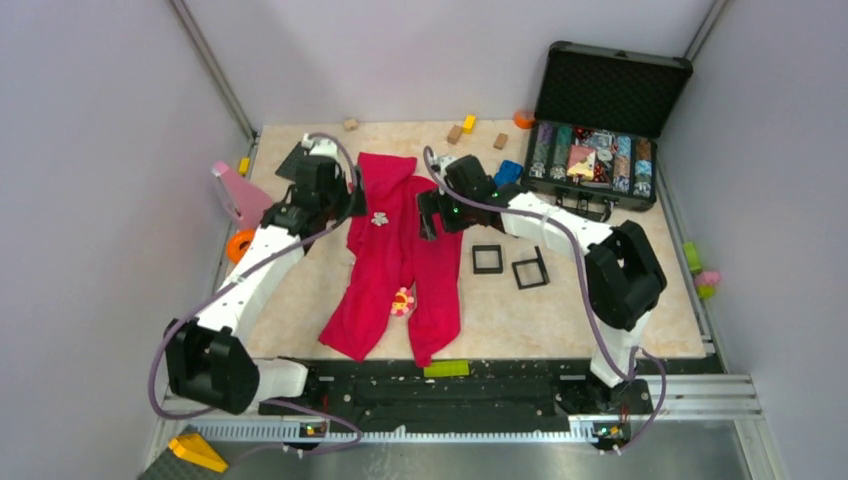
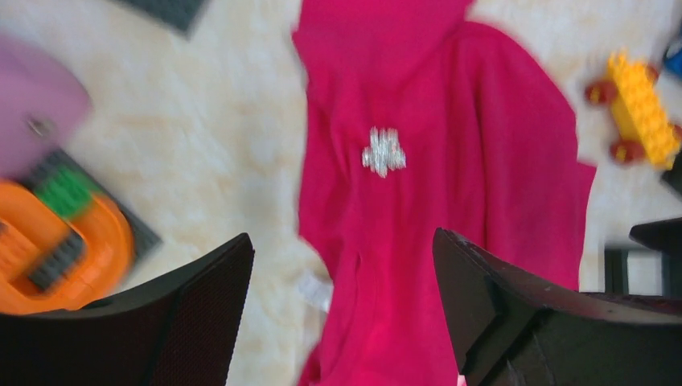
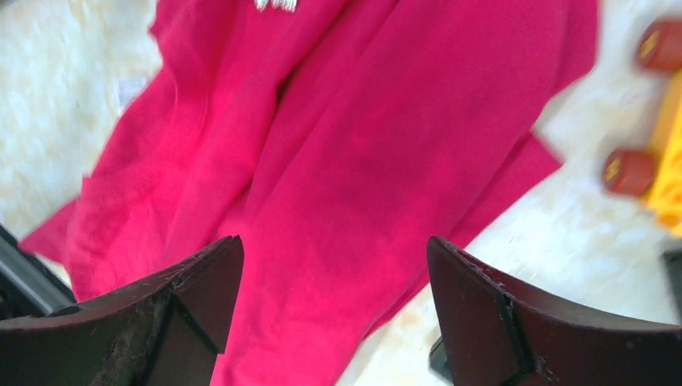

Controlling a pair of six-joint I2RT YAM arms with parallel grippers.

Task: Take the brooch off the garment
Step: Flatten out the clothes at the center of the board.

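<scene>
brooch (image 1: 379, 219) sits on the upper red garment (image 1: 400, 270), between the arms. left gripper (image 2: 339, 239) and right gripper (image 3: 334, 241) both gape, empty. a pinch catching cloth could drag the garment along.

The brooch (image 1: 379, 219) lies on the garment (image 1: 380, 275), left of the case (image 1: 600, 150).

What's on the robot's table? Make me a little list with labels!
garment: red, spread on the table
brooch: silvery, sparkly, on the garment's far half
left gripper: open, over the garment
right gripper: open, over the garment
lower on garment: pink-and-yellow flower-shaped piece
beside garment: yellow toy car
</scene>
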